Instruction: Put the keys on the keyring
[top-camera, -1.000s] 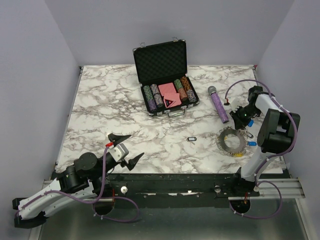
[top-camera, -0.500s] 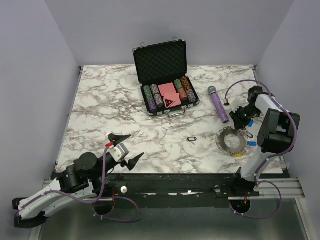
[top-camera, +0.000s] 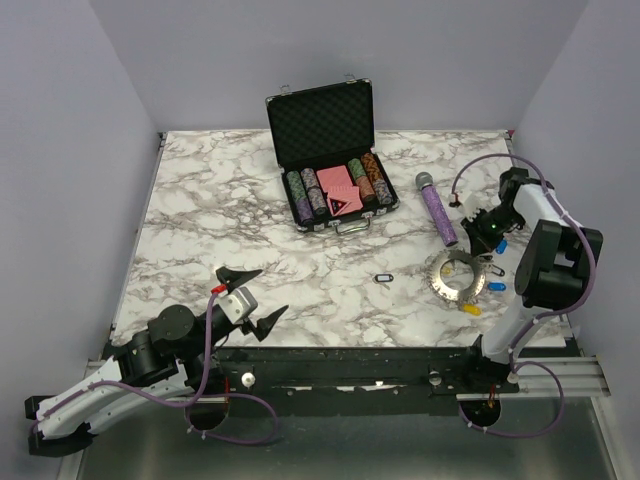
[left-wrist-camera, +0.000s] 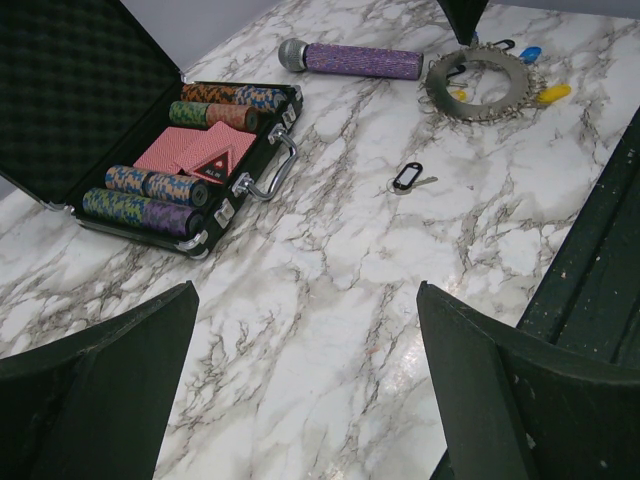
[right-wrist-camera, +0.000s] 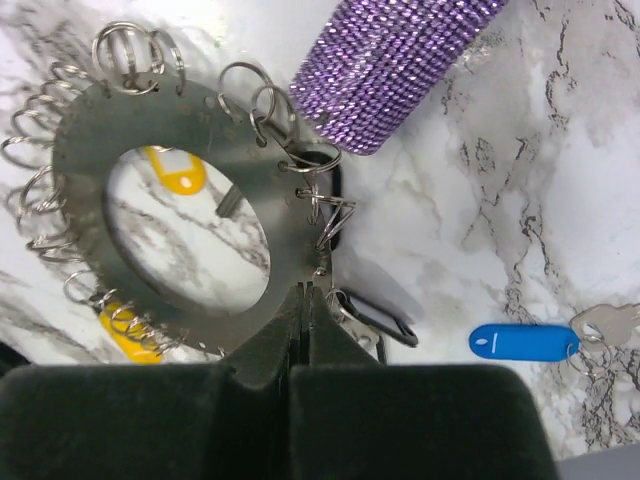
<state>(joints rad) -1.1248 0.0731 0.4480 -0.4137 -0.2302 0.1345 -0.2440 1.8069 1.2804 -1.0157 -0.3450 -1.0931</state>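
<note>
The keyring (top-camera: 455, 277), a toothed silver disc fringed with small split rings, lies at the right of the table. My right gripper (top-camera: 487, 237) is shut on its rim; in the right wrist view the closed fingertips (right-wrist-camera: 303, 292) pinch the keyring's (right-wrist-camera: 150, 115) edge. A black key (top-camera: 384, 278) lies alone mid-table. A blue key (right-wrist-camera: 510, 341) rests beside the ring, and a yellow key (right-wrist-camera: 175, 170) shows through its hole. A black tag (right-wrist-camera: 375, 320) lies by my fingertips. My left gripper (top-camera: 255, 295) hovers open over bare marble near the front edge.
A purple microphone (top-camera: 437, 210) lies just beyond the ring, almost touching it. An open black chip case (top-camera: 330, 150) with chip rows and cards stands at the back centre. The table's right edge is close to the right arm.
My right gripper has closed on the keyring's rim. The ring has shifted slightly left and toward the microphone. The left arm has stayed still.
</note>
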